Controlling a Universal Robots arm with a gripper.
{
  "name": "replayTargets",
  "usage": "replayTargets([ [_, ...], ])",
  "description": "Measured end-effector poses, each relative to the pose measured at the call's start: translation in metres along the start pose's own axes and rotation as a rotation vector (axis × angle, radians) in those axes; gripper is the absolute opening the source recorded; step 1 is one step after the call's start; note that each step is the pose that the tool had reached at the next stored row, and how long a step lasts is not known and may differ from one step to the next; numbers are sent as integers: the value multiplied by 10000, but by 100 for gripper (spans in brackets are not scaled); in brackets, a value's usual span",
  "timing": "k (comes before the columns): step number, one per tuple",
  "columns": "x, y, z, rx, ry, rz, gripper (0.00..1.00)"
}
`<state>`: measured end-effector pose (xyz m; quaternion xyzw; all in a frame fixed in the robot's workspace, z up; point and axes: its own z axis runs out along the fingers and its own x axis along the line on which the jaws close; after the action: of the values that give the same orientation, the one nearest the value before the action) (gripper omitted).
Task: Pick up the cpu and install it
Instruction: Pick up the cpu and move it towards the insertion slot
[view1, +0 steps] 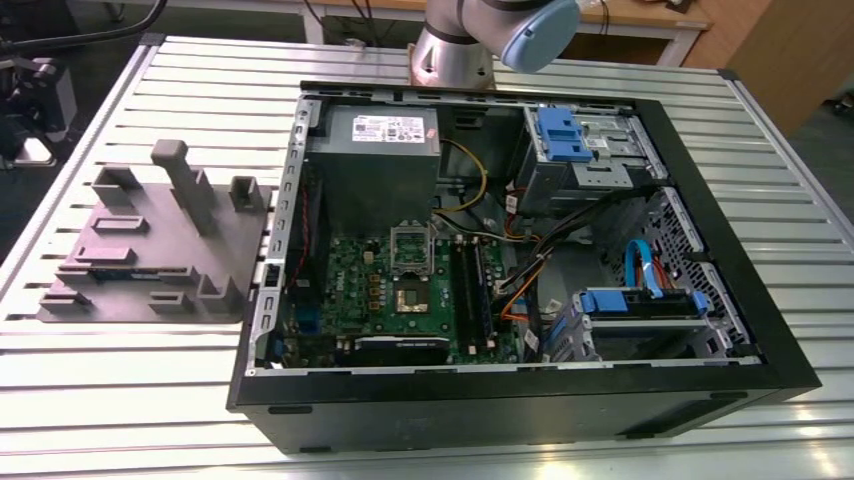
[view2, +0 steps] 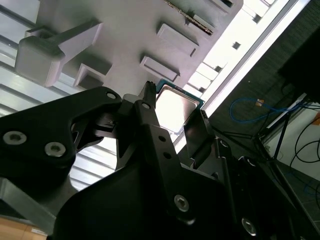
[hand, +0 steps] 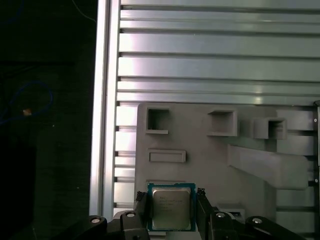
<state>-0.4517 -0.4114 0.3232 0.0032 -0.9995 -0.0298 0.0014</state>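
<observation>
The cpu (hand: 171, 207), a small square chip with a shiny metal top and a green edge, sits between the two black fingers (hand: 141, 204) of my gripper (hand: 171, 206), which is shut on its sides. In the second wrist view the cpu (view2: 176, 106) shows beyond the gripper (view2: 175, 114), held in the air above the grey plastic fixture block (view2: 125, 35). The fixture block (hand: 210, 160) lies well below the chip on the slatted table. In the exterior view the motherboard socket (view1: 407, 295) lies inside the open computer case, its metal frame (view1: 408, 242) raised.
The fixture block (view1: 154, 250) lies at the exterior view's left of the case (view1: 521, 400), with one tall post sticking up from it. Cables, drive cages and a power supply (view1: 384, 135) crowd the case around the motherboard. The arm's base (view1: 454, 50) stands behind the case.
</observation>
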Motion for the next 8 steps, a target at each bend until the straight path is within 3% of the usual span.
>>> replayTargets([
  [8,0,3,-59,-1,-1,0,47],
])
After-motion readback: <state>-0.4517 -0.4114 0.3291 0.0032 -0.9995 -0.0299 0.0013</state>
